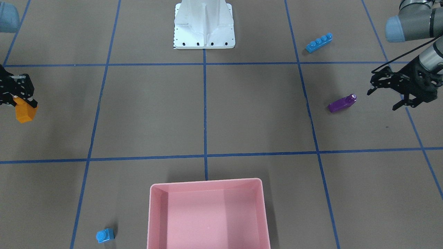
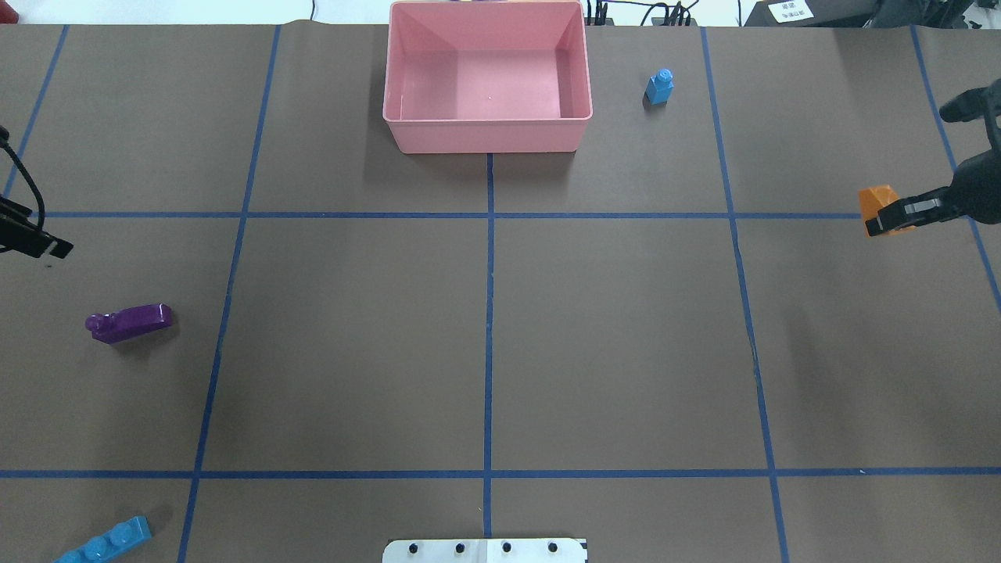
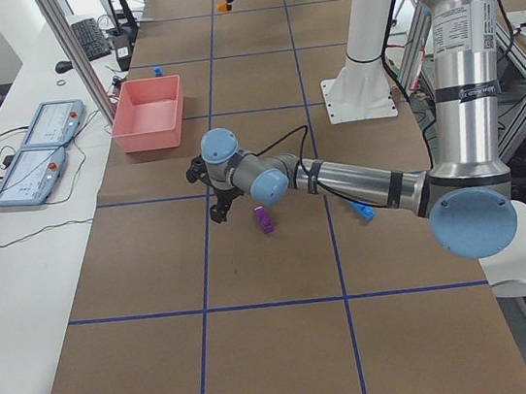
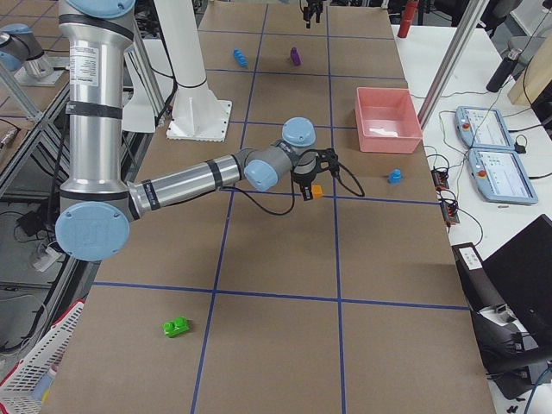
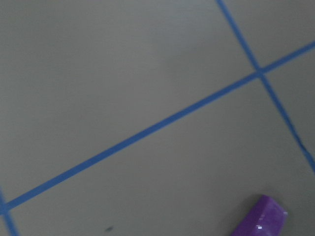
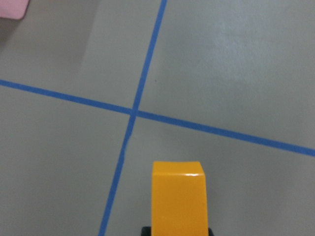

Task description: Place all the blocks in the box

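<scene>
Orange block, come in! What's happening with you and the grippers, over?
Right gripper shut on orange block, away from box. Left gripper open, empty, by purple block. Box empty. Small blue block beside box, right gripper's side.

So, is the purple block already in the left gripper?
No, the purple block lies on the table, apart from the open left gripper.

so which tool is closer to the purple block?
Left. The left tool hangs open just beside the purple block, not touching it. The right tool is far off on the opposite side, shut on the orange block.
</scene>
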Motion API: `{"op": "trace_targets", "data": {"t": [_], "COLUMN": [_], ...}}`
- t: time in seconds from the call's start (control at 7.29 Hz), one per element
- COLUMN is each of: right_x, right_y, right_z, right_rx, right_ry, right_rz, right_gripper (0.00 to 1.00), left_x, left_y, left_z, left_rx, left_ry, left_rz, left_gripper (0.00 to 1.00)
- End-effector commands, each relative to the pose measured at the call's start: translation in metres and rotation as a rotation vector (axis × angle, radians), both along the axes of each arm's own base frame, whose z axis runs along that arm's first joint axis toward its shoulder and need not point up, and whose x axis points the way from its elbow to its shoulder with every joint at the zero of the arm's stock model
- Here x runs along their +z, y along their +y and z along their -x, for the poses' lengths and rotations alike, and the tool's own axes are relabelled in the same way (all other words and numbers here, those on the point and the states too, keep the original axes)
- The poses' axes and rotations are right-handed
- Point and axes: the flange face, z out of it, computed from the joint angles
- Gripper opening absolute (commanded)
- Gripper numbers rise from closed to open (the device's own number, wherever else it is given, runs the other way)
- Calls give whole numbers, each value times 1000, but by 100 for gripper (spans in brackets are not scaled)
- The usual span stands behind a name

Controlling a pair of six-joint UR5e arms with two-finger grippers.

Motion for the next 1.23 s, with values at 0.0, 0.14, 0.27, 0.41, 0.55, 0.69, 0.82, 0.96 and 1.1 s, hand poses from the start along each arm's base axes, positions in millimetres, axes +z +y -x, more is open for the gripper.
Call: {"op": "trace_targets", "data": {"t": [0.0, 0.14, 0.27, 0.41, 0.55, 0.69, 0.82, 0.96, 1.1], "right_x": [-54, -71, -92, -111, -127, -145, -166, -182, -189], "right_y": [-27, -34, -41, -49, -55, -60, -72, -79, -82], "right_z": [7, 10, 13, 16, 19, 21, 26, 28, 30], "right_rx": [18, 21, 42, 63, 72, 73, 86, 90, 91], "right_ry": [-44, -58, -84, -110, -128, -141, -148, -157, -161], "right_rz": [-90, -117, -122, -118, -127, -157, -192, -214, -222], "right_gripper": [0, 0, 0, 0, 0, 0, 0, 0, 0], "left_x": [-4, 5, 11, 17, 22, 34, 41, 46, 54], "left_y": [20, 24, 32, 39, 43, 42, 40, 40, 39], "left_z": [-55, -59, -67, -79, -90, -94, -95, -96, -97], "left_rx": [98, 129, 158, 190, 210, 218, 221, 223, 224], "left_ry": [-94, -108, -114, -119, -124, -135, -144, -148, -156], "left_rz": [-146, -159, -160, -157, -149, -129, -118, -111, -98], "left_gripper": [100, 100, 100, 100, 100, 100, 100, 100, 100]}}
